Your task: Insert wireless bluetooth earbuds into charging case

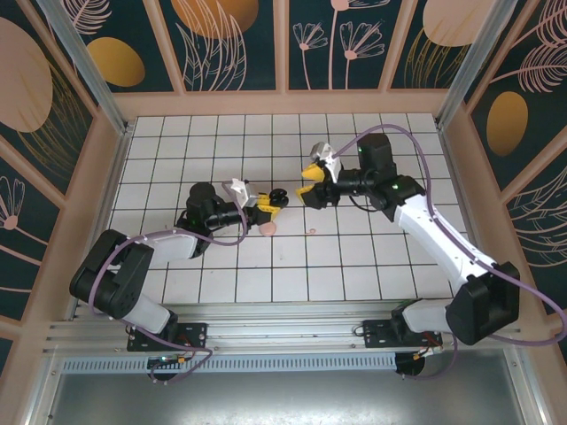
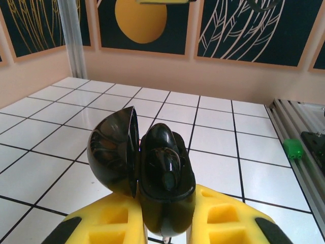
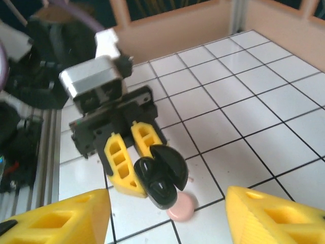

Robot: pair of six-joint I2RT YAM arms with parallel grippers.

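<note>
The left gripper (image 3: 144,170) is clamped on the open black case (image 2: 162,173). The right gripper (image 3: 165,218) stands apart, empty. The pale pink earbud (image 1: 310,232) lies on the tabletop (image 1: 372,266), 4 o'clock from the case. It is probably light, rigid and slippery, so pinch across the body.

blocked: open black case (image 3: 160,178), pink case (image 3: 182,207) under it | free: tiles (image 1: 221,142) around, far rows

Lab robot cell: tiled floor (image 1: 354,274), decorated panels (image 1: 230,40), aluminium rail (image 1: 266,335).
</note>
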